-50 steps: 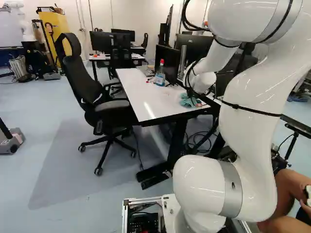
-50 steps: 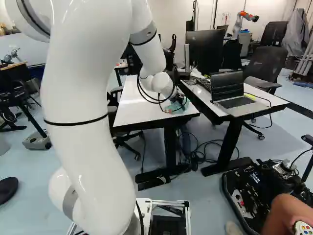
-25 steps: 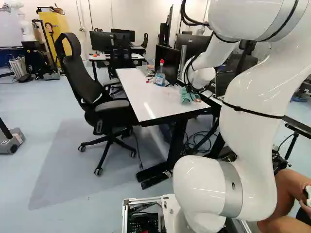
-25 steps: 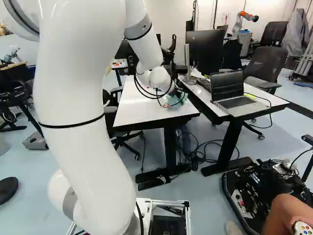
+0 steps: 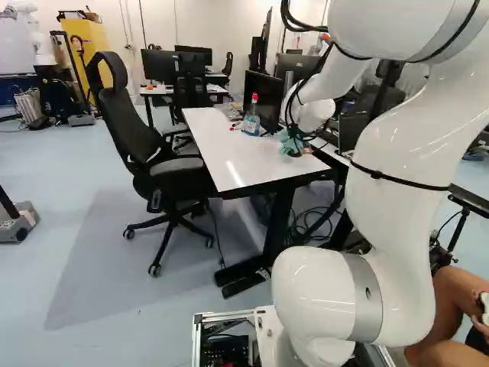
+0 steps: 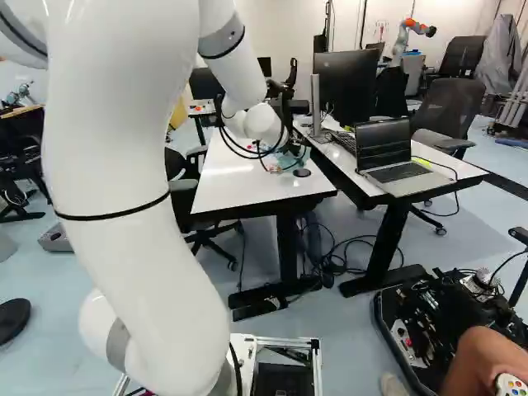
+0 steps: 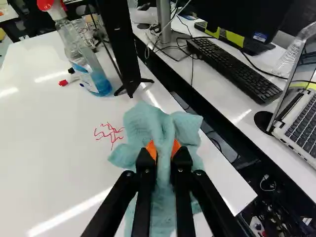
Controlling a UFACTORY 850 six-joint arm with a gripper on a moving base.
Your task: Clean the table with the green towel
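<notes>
Pinching the bunched green cloth towel (image 7: 140,121), the nearly closed black two-fingered gripper (image 7: 164,151) held it over the glossy white tabletop (image 7: 54,153). The thin red scribble (image 7: 111,134) at its ten o'clock was likely why

The crumpled cloth towel (image 7: 143,123) near the surface's long edge is plain blue-green, between orange pads (image 7: 176,147) on a black two-fingered gripper (image 5: 294,141). The smooth rectangular tabletop (image 7: 44,133) is glossy white, streaked with paler glare. Farther in from that edge, thin red marks (image 7: 111,133) make a pattern of jagged, crossing lines. The clear plastic bottle (image 7: 79,49) holds blue liquid under a red top. The jointed metal arm (image 5: 397,176) is white with grey bands and narrow black straps.
</notes>
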